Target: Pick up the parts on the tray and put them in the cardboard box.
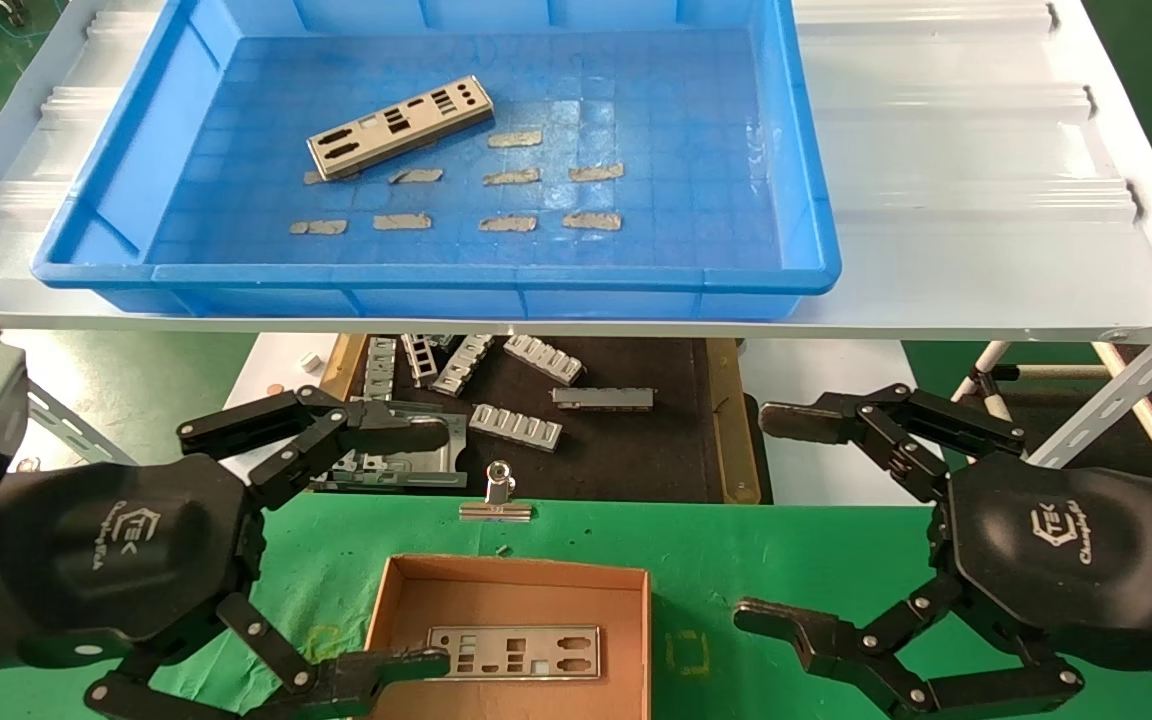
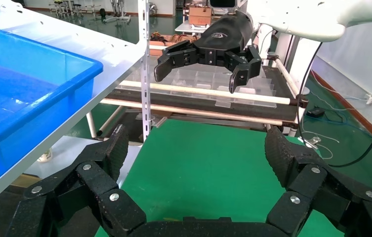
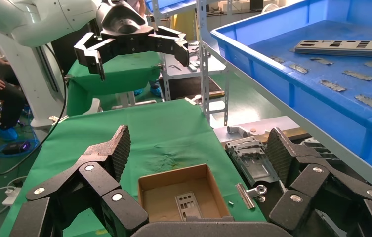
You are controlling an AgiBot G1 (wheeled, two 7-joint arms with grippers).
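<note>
I hold both arms low, left gripper (image 1: 433, 545) and right gripper (image 1: 758, 518) spread wide and empty. One plate (image 1: 516, 652) lies in the cardboard box (image 1: 509, 585); another plate (image 1: 400, 126) waits at 11 o'clock in the blue tray (image 1: 806, 200). Next, I judge: reach up and grasp it.

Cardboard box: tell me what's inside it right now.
The cardboard box holds one silver punched plate lying flat on its floor. The left tool hangs open over the box's left edge, its lower finger hiding that corner of the floor.

Head camera high, forward-down — wrist cameras low, facing, tray at the side of both.
</note>
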